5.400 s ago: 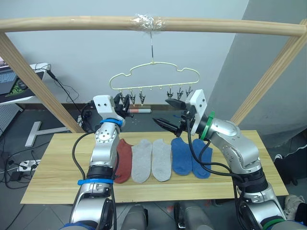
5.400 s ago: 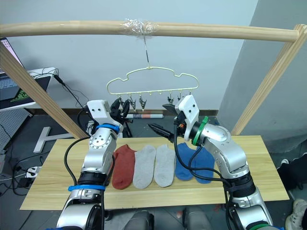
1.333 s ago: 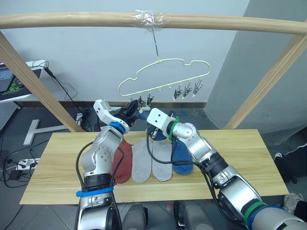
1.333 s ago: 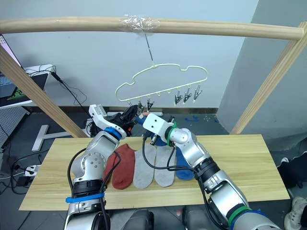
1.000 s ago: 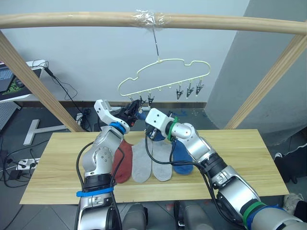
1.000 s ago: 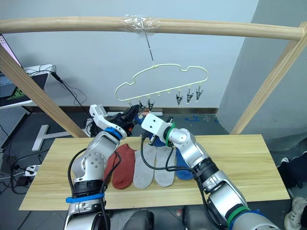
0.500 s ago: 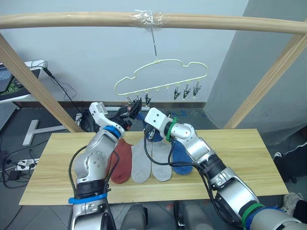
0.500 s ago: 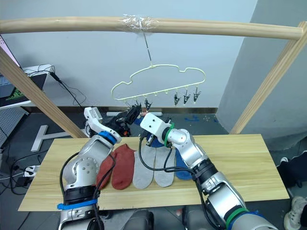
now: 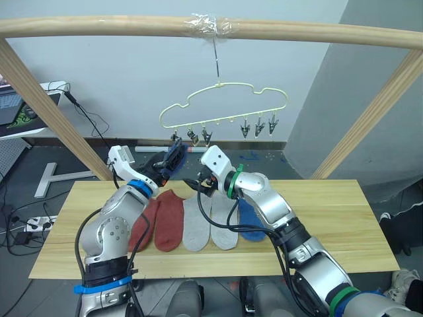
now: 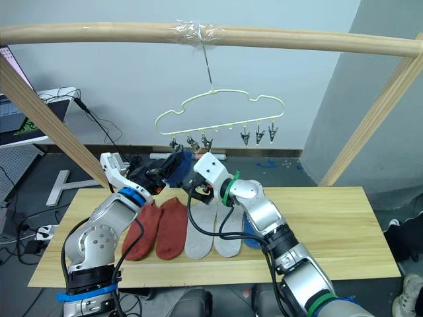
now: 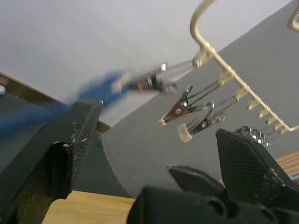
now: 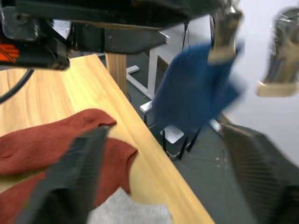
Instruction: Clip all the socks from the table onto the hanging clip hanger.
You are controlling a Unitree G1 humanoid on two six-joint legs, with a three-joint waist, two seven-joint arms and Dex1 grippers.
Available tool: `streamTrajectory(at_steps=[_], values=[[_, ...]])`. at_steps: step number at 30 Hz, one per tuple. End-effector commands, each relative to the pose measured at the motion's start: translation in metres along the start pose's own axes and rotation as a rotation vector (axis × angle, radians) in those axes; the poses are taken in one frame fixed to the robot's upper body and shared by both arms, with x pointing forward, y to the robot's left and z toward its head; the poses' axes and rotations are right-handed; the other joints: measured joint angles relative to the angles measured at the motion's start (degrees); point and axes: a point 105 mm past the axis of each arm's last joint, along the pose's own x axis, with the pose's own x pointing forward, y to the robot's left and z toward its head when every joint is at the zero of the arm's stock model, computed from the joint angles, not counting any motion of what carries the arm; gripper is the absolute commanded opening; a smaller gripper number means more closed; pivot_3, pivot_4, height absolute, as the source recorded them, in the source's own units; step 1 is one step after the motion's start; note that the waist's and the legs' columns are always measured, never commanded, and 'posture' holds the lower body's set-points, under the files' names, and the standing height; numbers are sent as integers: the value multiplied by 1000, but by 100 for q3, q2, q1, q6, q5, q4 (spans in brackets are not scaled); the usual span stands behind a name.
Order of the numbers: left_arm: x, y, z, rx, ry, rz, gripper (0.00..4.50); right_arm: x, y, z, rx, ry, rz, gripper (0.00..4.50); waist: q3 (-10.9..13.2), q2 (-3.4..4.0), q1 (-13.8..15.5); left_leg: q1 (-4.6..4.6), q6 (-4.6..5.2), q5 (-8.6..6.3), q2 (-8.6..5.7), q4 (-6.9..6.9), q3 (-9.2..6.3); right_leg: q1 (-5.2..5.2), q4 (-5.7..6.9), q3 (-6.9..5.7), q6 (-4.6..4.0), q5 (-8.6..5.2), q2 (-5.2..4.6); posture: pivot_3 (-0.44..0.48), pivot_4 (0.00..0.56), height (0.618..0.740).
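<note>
1. The clip hanger [image 9: 221,105] hangs by its hook from the wooden pole [image 9: 198,28] above the table [image 9: 330,224]. Its small metal clips [image 9: 258,127] hang along the lower bar.
2. One blue sock [image 10: 177,165] hangs from a clip at the left end of the hanger. In the right wrist view the clip [image 12: 224,35] bites the top edge of this sock.
3. The left gripper [image 9: 168,158] is raised just beside the hanging blue sock. In the left wrist view its fingers [image 11: 243,161] are apart and nothing is between them.
4. The right gripper [image 9: 201,181] is just below the hanging sock, near the left gripper. Its fingers [image 12: 79,163] are also apart and hold nothing.
5. Five socks lie side by side on the table: two red socks [image 9: 162,218] at the left, two grey socks [image 9: 208,221] in the middle, and another blue sock [image 9: 251,221] at the right, partly behind the right arm.
6. The red socks touch each other, and the grey socks also lie against each other.
</note>
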Motion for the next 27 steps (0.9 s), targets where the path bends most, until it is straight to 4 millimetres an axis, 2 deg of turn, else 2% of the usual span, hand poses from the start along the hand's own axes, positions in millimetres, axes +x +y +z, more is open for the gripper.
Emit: streamTrajectory(at_steps=[1,6,10,13,16,23,27], values=[[-1,-15,6,108,-10,-59,4500,-12,-4,8,16,-39,-5,4464,0,0,7,-1,0,0,0,0,-1,0,-1,0,0,0,-1,55,162,740],[4,-31,-5,277,9,-113,4500,-37,-24,-3,14,-26,-91,4464,0,0,19,-1,0,0,-4,3,4,0,-1,3,0,0,-1,55,162,740],[10,-40,-16,405,21,-150,4500,-54,-33,5,74,-92,-111,4464,0,0,29,1,0,0,-1,2,7,0,1,3,1,-1,2,44,161,740],[23,-42,-12,428,-54,-120,3938,-71,-37,12,87,-136,-108,4500,0,1,26,2,0,0,0,1,10,0,1,4,1,-1,3,31,159,740],[37,-40,-14,480,-88,-62,3082,-81,-41,12,82,-137,-137,4500,-1,-1,42,0,1,0,-2,3,11,1,0,4,21,-13,3,13,160,740],[44,-29,-19,517,-106,8,3082,-87,-43,17,73,-147,-152,4500,-1,-1,-17,1,3,-1,0,2,17,0,0,7,19,-11,2,-1,161,740],[48,-27,-24,530,-108,20,3082,-91,-43,32,52,-190,-155,4500,-1,-1,-19,0,3,-1,0,3,13,0,2,4,21,-12,3,-16,162,740]])
